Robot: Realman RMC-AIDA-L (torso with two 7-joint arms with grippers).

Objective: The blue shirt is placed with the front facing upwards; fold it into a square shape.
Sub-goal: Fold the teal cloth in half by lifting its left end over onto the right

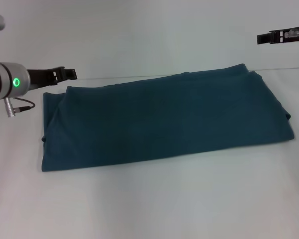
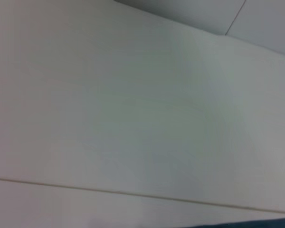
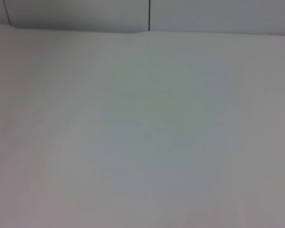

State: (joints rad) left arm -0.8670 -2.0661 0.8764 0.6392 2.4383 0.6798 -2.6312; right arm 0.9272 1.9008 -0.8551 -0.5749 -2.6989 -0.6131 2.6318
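Observation:
The blue shirt (image 1: 164, 119) lies on the white table (image 1: 154, 204) as a long, wide rectangle with layered edges at its left and right ends. No lettering shows on its upper face. My left gripper (image 1: 72, 74) hovers just above and behind the shirt's far left corner and holds nothing. Raised above and behind the shirt's far right corner, my right gripper (image 1: 261, 38) also holds nothing. A thin sliver of the blue shirt (image 2: 266, 224) shows in the left wrist view. The right wrist view shows bare table and grey panels beyond its edge.
A black cable (image 1: 20, 107) with a plug hangs from my left arm, left of the shirt. A seam in the table runs just behind the shirt, with more white table beyond.

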